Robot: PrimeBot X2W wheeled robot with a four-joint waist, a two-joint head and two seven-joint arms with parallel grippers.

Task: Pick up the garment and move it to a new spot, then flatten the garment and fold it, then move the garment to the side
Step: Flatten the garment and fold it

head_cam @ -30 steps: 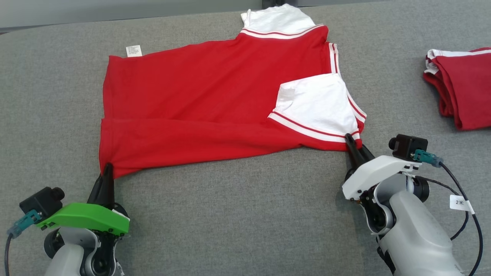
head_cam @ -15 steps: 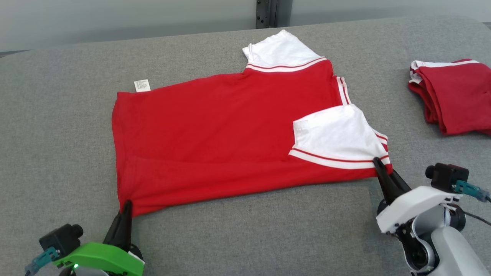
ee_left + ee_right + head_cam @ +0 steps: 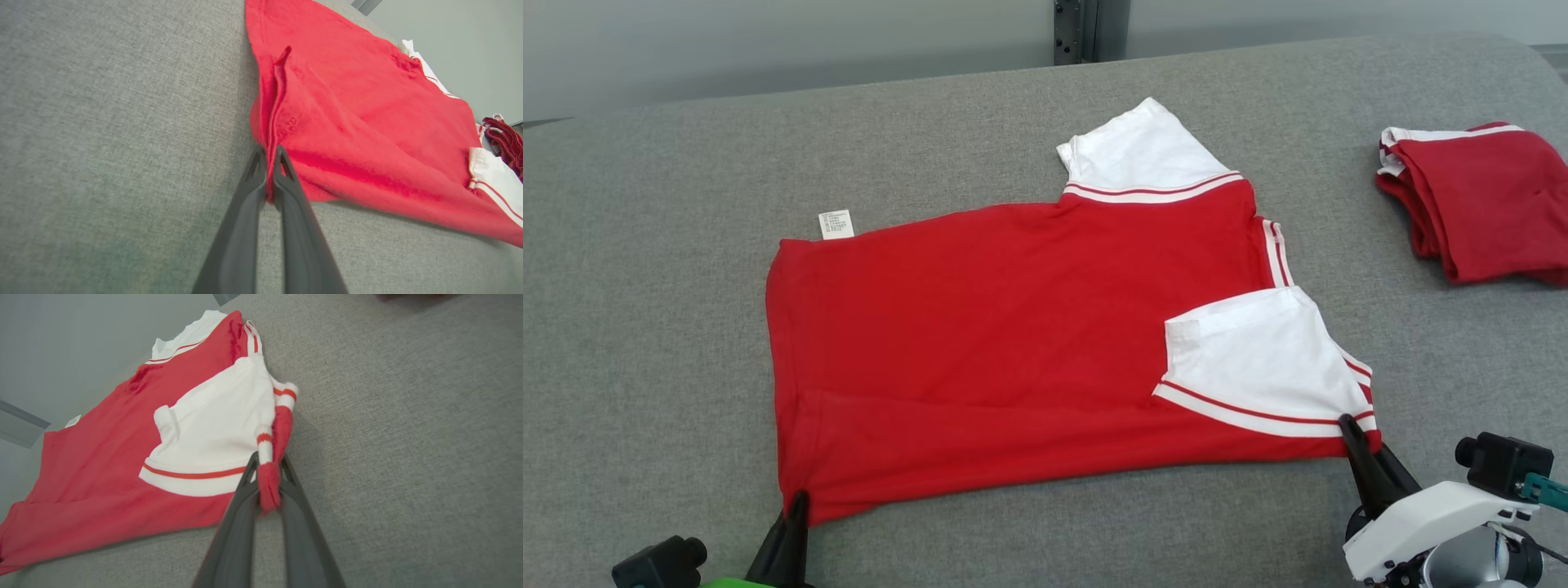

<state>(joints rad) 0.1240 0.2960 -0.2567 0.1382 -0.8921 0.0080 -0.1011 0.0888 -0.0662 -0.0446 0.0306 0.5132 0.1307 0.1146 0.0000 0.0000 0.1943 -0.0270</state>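
The garment is a red shirt with white sleeves and striped trim, lying flat on the grey surface with its near edge folded over. A white care label sticks out at its far left corner. My left gripper is shut on the garment's near left corner; the left wrist view shows red fabric pinched between the dark fingers. At the near right corner my right gripper is shut on the shoulder edge under the white sleeve, and the right wrist view shows the red and white trim between its fingers.
A second red and white garment lies folded at the right side of the grey padded surface. A pale wall with a dark metal post runs behind the far edge.
My grippers have pulled the shirt toward the near side, so it sits lower in the head view and both arms are largely below the frame. Both grippers keep their hold on the garment's near corners.
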